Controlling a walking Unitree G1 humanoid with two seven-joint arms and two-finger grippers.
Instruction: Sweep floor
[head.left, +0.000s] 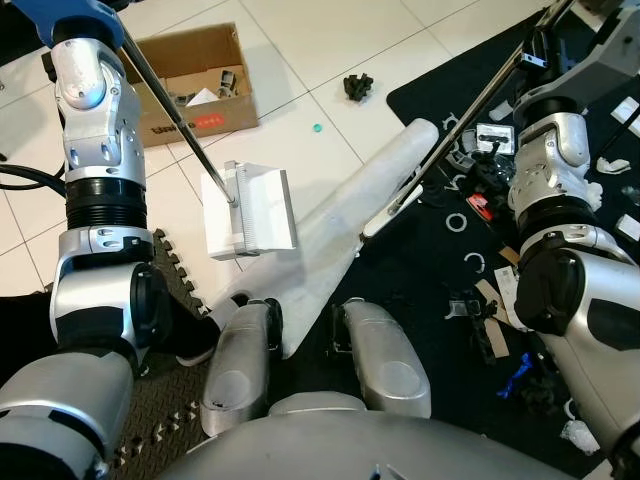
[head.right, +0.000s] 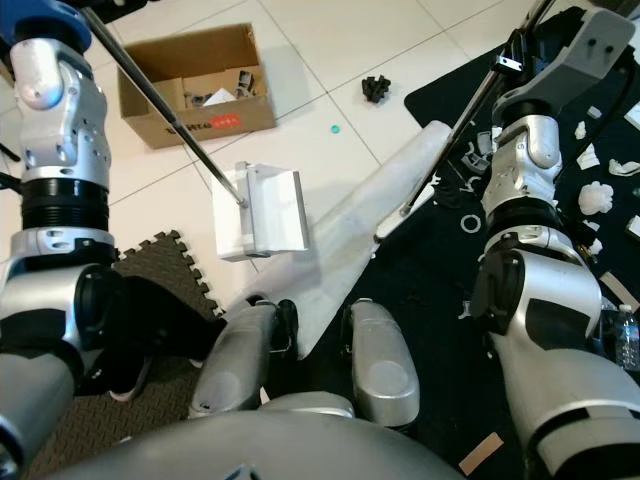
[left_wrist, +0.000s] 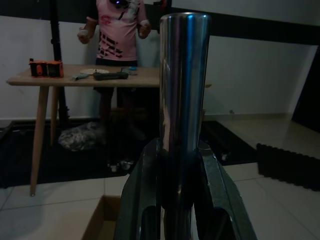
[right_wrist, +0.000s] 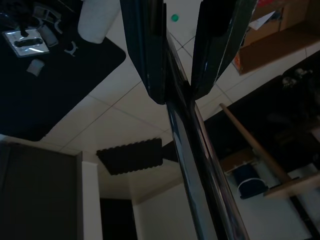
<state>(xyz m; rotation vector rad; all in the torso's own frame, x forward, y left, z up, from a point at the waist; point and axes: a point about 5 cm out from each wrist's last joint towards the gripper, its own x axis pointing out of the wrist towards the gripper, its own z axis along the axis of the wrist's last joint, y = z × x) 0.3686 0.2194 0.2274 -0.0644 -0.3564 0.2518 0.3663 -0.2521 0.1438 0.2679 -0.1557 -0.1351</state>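
Note:
My left gripper (left_wrist: 182, 150) is shut on a chrome pole (head.left: 170, 105) that runs down to a white dustpan (head.left: 250, 212) lying on the pale tiles. My right gripper (right_wrist: 182, 65) is shut on a second pole (head.left: 470, 115), which slants down to a small white broom head (head.left: 350, 225) at the edge of the black mat (head.left: 420, 270). A small black clump (head.left: 357, 86) and a green dot (head.left: 318, 128) lie on the tiles beyond the broom head. Several small bits of litter (head.left: 478, 205) are scattered on the black mat beside the broom.
An open cardboard box (head.left: 195, 85) with scraps stands on the tiles behind the dustpan. A black foam puzzle mat (head.left: 170, 300) lies by my left leg. White crumpled bits (head.right: 600, 195) litter the mat at far right. A person (left_wrist: 120, 35) stands behind a wooden table (left_wrist: 75, 80).

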